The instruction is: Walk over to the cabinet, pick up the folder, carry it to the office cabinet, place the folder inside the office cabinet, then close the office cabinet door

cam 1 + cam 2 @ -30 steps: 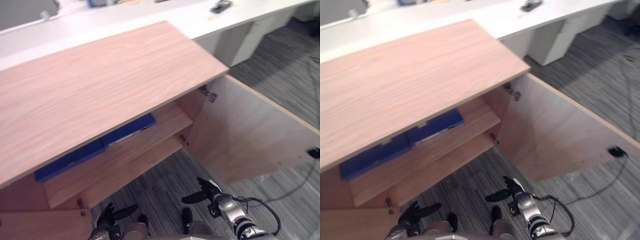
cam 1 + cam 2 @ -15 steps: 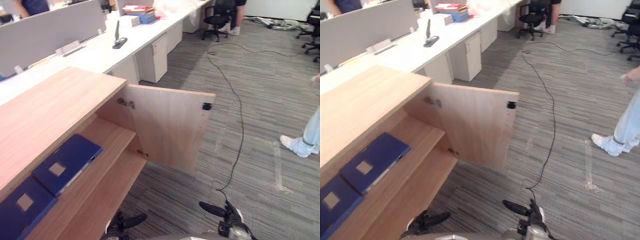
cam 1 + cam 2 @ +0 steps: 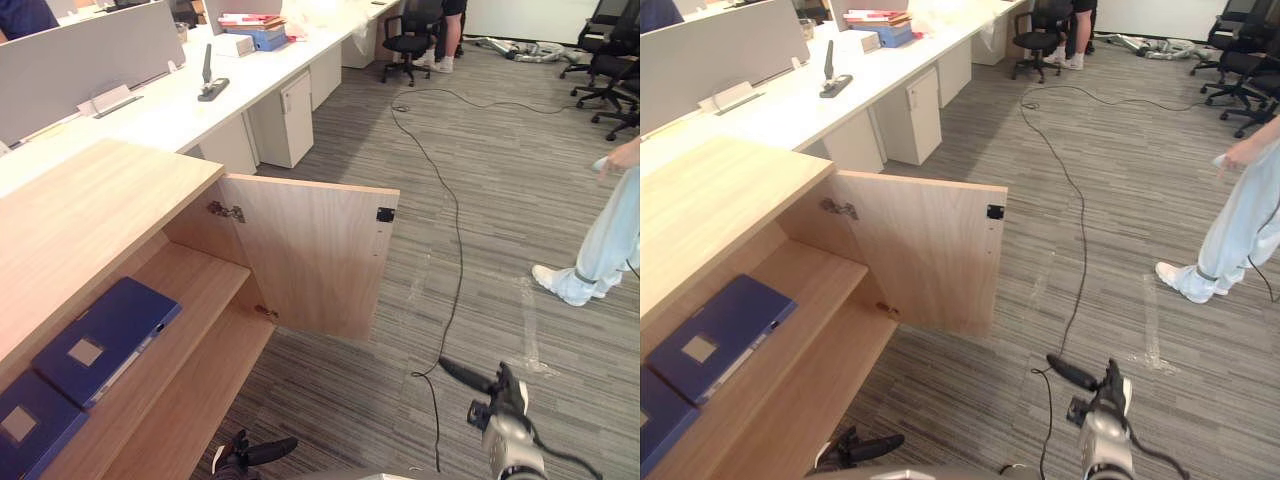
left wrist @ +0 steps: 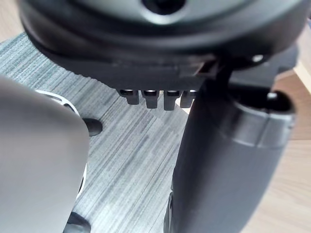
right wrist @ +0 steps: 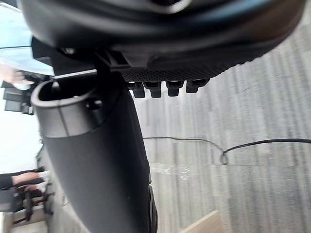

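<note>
- Both hands are empty. The left hand [image 3: 255,452] hangs low near the foot of the office cabinet [image 3: 90,215] with its fingers straight and relaxed. The right hand [image 3: 497,398] is out over the carpet [image 3: 480,200], also straight-fingered and gripping nothing.
- A blue folder [image 3: 105,338] lies flat on the upper shelf [image 3: 205,275] inside the office cabinet, under its wooden top. A second blue folder [image 3: 22,432] lies just beside it on the same shelf. I cannot tell which of the two is the task's own.
- The door [image 3: 315,255] stands wide open, swung out from its hinges. Its inner face is toward the camera, with a small dark catch [image 3: 385,214] near the free edge.
- Step in hand, as I judge it: the folder is inside, so closing the door is what remains.
- Neither hand touches the door. The right hand is well apart from its free edge.
- The next move likely calls for bringing a hand round the free edge to the outer face. The door can then swing back toward the shelves until the catch meets the frame.
- A person [image 3: 608,235] stands on the carpet to the right, well clear of the door. A long white worktop [image 3: 180,100] runs behind the office cabinet.
</note>
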Available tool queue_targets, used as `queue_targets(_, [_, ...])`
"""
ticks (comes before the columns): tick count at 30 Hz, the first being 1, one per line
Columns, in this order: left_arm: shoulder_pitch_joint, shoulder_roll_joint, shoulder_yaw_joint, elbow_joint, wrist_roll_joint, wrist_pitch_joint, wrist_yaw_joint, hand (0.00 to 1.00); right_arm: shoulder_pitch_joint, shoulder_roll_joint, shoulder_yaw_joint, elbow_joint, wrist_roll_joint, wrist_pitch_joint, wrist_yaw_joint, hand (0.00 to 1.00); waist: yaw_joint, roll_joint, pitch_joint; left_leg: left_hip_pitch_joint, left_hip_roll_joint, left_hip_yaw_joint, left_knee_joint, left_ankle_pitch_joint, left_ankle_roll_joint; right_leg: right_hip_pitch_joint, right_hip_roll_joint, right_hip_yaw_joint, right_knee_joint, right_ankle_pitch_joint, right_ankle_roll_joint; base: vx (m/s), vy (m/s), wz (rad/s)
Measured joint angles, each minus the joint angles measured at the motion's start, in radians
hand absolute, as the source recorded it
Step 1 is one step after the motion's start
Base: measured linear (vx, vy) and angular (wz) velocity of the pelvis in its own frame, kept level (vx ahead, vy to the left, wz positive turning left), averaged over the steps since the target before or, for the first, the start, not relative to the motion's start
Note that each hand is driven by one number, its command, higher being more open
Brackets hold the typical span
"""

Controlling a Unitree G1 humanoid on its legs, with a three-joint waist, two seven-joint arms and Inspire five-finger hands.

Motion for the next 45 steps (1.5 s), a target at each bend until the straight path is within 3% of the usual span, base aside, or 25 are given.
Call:
queue_targets(8, [0.06, 0.03, 0.035, -0.005, 0.002, 0.003, -0.016, 1.0, -0.249, -0.123, 0.08, 0.019, 0.002, -0.034, -0.006, 1.0, 0.024, 0.003, -0.013, -0.009, -0.003, -0.025, -0.019, 0.018, 0.002, 0.0, 0.0, -0.02, -0.019, 0.015, -0.004, -0.02, 0.021, 0.08])
queue_targets(16, [0.09, 0.033, 0.035, -0.004, 0.001, 0.012, -0.001, 1.0, -0.513, -0.196, 0.128, 0.305, 0.12, -0.042, 0.007, 1.0, 0.054, 0.001, -0.014, -0.044, -0.005, -0.104, -0.026, 0.049, 0.005, 0.033, 0.006, -0.094, -0.079, 0.051, -0.011, 0.0, 0.01, 0.26])
queue_targets(21, [0.086, 0.029, 0.036, -0.008, -0.018, 0.007, -0.005, 1.0, -0.639, -0.197, 0.166, 0.385, 0.161, -0.042, 0.036, 1.0, 0.08, 0.001, -0.013, -0.065, -0.006, -0.133, -0.042, 0.074, 0.007, 0.048, 0.022, -0.121, -0.146, 0.095, -0.017, -0.04, 0.001, 0.16])
queue_targets(31, [0.08, 0.026, 0.036, -0.012, -0.035, -0.001, -0.019, 1.0, -0.782, -0.194, 0.234, 0.426, 0.161, -0.039, 0.065, 1.0, 0.113, 0.001, 0.006, -0.076, -0.008, -0.193, -0.059, 0.09, -0.001, 0.085, 0.042, -0.165, -0.218, 0.126, -0.019, -0.02, -0.005, 0.14])
queue_targets(42, [0.07, 0.028, 0.031, -0.027, -0.034, -0.001, -0.022, 1.0, -0.815, -0.211, 0.33, 0.443, 0.111, -0.039, 0.063, 1.0, 0.107, 0.002, 0.035, -0.085, 0.002, -0.196, -0.057, 0.094, 0.002, 0.088, 0.062, -0.169, -0.241, 0.129, -0.023, 0.0, -0.002, 0.0])
queue_targets(45, [0.06, 0.03, 0.03, -0.027, -0.03, -0.001, -0.019, 1.0, -0.813, -0.209, 0.408, 0.435, 0.07, -0.041, 0.063, 1.0, 0.104, 0.001, 0.05, -0.086, 0.015, -0.185, -0.05, 0.09, -0.007, 0.088, 0.077, -0.159, -0.256, 0.13, -0.025, -0.03, -0.018, -0.11])
